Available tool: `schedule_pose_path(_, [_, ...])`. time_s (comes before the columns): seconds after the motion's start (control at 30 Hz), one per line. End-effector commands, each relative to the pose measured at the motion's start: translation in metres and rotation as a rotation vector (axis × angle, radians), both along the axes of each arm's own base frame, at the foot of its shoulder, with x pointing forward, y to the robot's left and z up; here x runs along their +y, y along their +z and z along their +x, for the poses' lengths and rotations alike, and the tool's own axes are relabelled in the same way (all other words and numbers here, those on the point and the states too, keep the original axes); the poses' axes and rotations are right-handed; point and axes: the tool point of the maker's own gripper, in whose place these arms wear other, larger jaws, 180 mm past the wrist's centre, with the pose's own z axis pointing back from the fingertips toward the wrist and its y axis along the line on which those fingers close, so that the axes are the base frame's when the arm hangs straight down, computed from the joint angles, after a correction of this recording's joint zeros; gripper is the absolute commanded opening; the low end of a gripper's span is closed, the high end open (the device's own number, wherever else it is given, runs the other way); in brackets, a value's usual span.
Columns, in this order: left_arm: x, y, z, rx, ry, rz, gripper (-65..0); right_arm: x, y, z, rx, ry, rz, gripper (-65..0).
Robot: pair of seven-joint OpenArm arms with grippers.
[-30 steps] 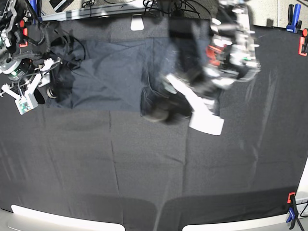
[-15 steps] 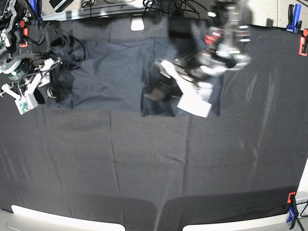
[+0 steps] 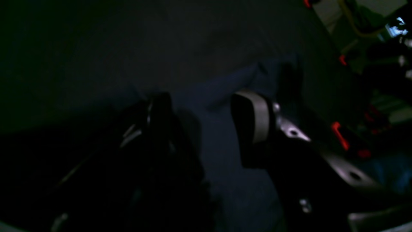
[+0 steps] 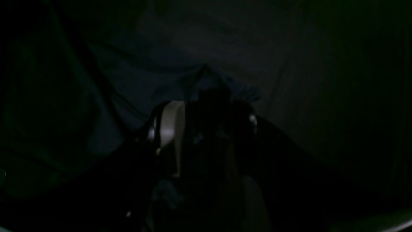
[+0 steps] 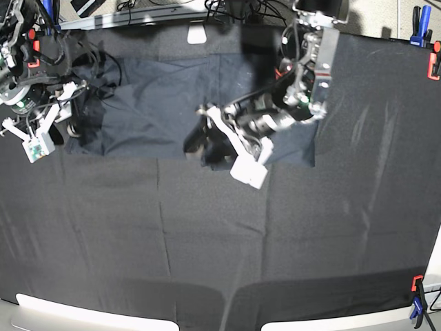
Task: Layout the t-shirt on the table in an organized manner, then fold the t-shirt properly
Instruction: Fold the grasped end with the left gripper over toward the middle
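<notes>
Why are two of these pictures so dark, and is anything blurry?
Both wrist views are underexposed: dark t-shirt on a black table fills them, so only pale pads catch light. The left wrist view is also soft. The base view is evenly lit, its edges bowed by the wide lens.

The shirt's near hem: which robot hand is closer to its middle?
Left. The left gripper hovers over the t-shirt near mid-hem; the right gripper sits by its sleeve end.
</notes>
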Motion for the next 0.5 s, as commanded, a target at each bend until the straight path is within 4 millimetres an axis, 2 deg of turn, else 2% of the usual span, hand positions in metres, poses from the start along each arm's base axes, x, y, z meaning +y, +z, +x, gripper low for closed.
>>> schedule_pose_path(0.0, [-0.002,0.037,0.009,-0.101,0.002,-0.061,-34.3,-0.003,0.007,0.003,-0.019,-0.001,-0.007,-40.1])
schedule_pose_path(0.13, [0.015,0.074,0.012,-0.215,0.018,0.019,-34.3,-0.014,-0.011,-0.001,0.034,-0.038,0.014,-28.9])
schedule_pose_path(0.23, [0.04,0.084,0.018,-0.253,0.074,0.099,-34.3,-0.025,-0.026,-0.005,0.081,-0.071,0.027,-27.9])
schedule_pose_path(0.37, [0.081,0.075,0.023,-0.236,0.172,0.123,-34.3,-0.03,-0.041,-0.011,0.164,-0.111,0.09,-27.9])
schedule_pose_path(0.47, [0.112,0.06,0.021,-0.208,0.221,0.177,-34.3,-0.03,-0.044,-0.002,0.189,-0.139,0.216,-27.9])
